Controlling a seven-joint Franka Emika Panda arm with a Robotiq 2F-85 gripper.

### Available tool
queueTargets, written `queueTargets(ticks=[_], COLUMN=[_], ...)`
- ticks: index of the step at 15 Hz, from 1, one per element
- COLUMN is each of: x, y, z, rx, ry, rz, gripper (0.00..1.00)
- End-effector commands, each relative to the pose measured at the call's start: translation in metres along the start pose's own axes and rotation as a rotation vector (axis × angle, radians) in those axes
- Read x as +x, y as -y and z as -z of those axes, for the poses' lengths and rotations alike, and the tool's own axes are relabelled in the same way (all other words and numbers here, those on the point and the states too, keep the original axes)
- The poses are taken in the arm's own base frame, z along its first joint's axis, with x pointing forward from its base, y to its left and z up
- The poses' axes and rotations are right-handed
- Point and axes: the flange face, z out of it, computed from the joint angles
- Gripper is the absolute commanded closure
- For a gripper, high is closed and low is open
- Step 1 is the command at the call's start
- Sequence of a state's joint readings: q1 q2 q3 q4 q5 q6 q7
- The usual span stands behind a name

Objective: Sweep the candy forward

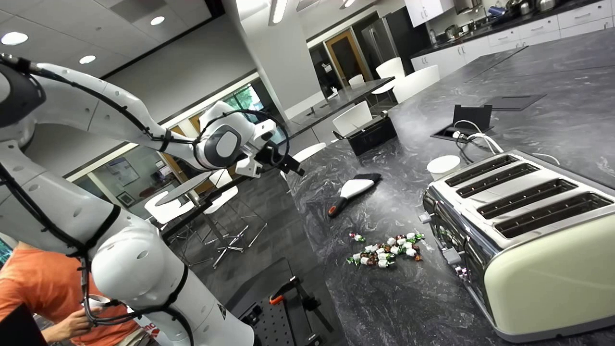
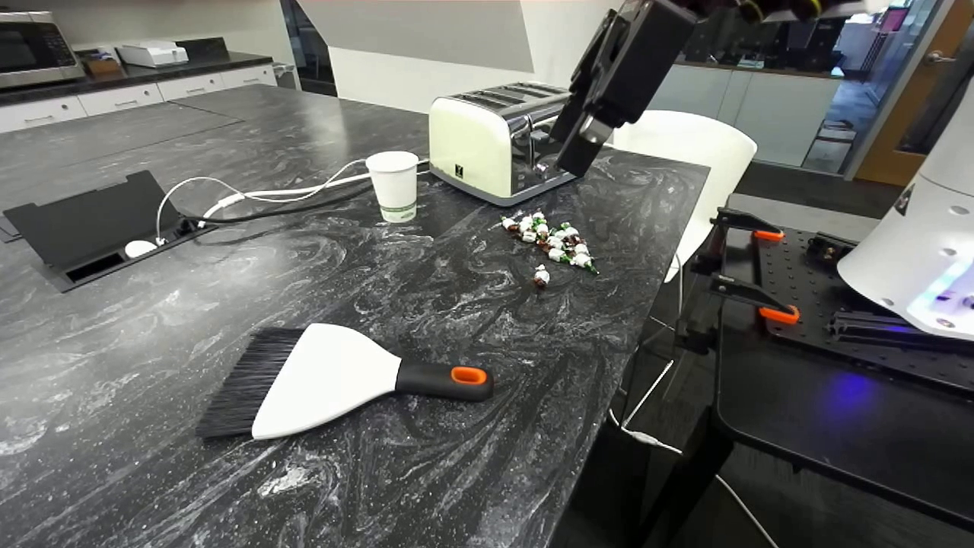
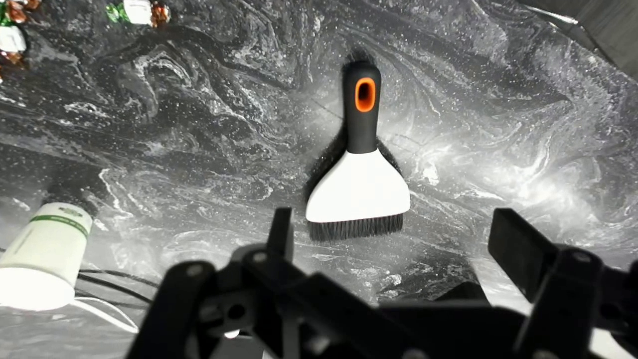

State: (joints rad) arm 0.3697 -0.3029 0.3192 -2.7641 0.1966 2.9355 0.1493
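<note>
The candy (image 1: pixel 384 252) is a loose cluster of small wrapped white, green and brown pieces on the dark marbled counter, also seen in an exterior view (image 2: pixel 559 242). One piece lies apart from it in both exterior views. In the wrist view only part of the candy (image 3: pixel 12 40) shows, at the top left corner. A brush (image 2: pixel 327 384) with a white head, black bristles and a black handle lies flat on the counter. My gripper (image 1: pixel 295 168) is open and empty, raised above the counter. In the wrist view the brush (image 3: pixel 359 189) lies beyond the fingertips (image 3: pixel 392 215), handle pointing away.
A cream and chrome toaster (image 1: pixel 543 288) stands close to the candy. A white paper cup (image 2: pixel 396 186) stands beside it, with cables running to a pop-up outlet (image 2: pixel 99 221). A black box (image 1: pixel 372 138) stands at the counter's far end. The counter edge runs along the robot's side.
</note>
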Motion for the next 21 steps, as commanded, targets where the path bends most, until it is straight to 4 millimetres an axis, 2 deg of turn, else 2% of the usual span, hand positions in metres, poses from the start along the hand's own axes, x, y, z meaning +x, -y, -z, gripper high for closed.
queueTargets(ticks=[1, 7, 14, 17, 21], x=[-0.006, -0.006, -0.034, -0.043, -0.044], y=[0.002, 0.002, 0.04, 0.049, 0.058], z=[-0.022, -0.035, -0.056, -0.064, -0.078], rx=[-0.007, -0.055, -0.054, -0.056, -0.053], ry=[-0.08, -0.142, -0.113, -0.124, -0.143], rz=[0.012, 0.0, -0.004, -0.007, -0.004], gripper=[0.0, 0.0, 0.0, 0.0, 0.0])
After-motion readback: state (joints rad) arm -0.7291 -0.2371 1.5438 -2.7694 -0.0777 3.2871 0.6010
